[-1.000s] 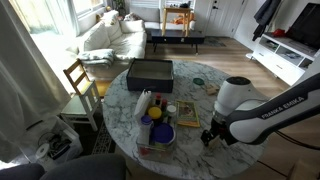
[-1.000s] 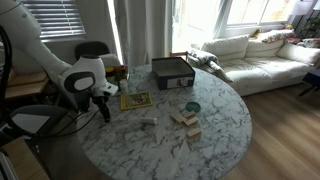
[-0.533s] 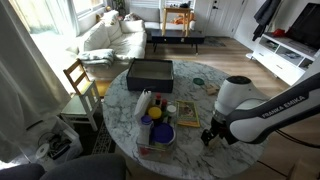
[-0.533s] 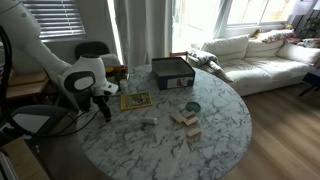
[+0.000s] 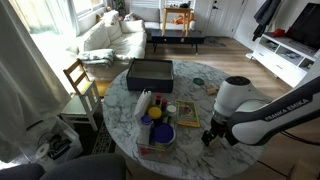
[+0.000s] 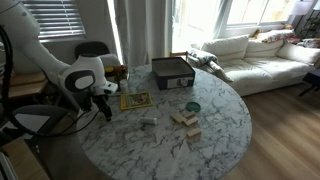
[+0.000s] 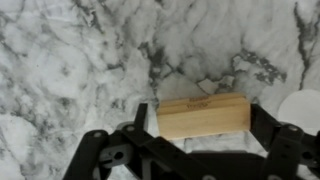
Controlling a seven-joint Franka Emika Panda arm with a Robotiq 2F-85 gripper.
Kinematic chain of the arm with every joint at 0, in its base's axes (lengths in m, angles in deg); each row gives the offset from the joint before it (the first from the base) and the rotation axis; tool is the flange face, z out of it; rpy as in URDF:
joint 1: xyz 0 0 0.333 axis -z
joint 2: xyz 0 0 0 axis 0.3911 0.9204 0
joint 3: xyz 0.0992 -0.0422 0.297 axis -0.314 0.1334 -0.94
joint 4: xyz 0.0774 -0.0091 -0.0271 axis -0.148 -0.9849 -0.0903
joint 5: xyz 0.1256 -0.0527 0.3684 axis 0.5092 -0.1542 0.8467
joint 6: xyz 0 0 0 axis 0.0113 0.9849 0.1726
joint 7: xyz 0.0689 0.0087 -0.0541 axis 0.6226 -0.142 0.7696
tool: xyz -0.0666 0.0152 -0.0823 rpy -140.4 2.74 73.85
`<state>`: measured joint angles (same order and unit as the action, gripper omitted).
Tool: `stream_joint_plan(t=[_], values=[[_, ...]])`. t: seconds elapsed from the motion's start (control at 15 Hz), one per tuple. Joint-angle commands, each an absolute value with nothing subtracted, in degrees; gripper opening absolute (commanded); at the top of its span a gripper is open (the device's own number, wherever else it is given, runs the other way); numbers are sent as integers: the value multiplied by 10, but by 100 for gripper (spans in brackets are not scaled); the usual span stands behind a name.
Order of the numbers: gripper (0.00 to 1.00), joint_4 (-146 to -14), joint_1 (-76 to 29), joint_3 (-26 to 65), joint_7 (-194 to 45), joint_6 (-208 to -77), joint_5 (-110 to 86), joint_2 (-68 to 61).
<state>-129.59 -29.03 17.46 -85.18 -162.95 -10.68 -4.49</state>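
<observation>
Wooden block [image 7: 205,116] lies flat on the marble table [image 7: 80,50], between the gripper [image 7: 202,108] fingers, long axis 9-to-3. Jaws sit at both ends, but they're not clamped. Likely light, stiff, smooth, not fragile, so pinch the end faces. Wrist view count: one block, one white disc [image 7: 302,108] at 3 o'clock.

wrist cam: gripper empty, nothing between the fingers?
No: a wooden block sits between the two fingers of the gripper, with the marble tabletop behind it.
</observation>
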Motion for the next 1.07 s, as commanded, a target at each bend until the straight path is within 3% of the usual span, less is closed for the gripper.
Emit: stream_joint_plan(t=[0.0, 1.0], values=[[100, -1299, -286, 170, -821, -1634, -123, -46], [100, -1290, -245, 131, -718, -1644, -57, -22]])
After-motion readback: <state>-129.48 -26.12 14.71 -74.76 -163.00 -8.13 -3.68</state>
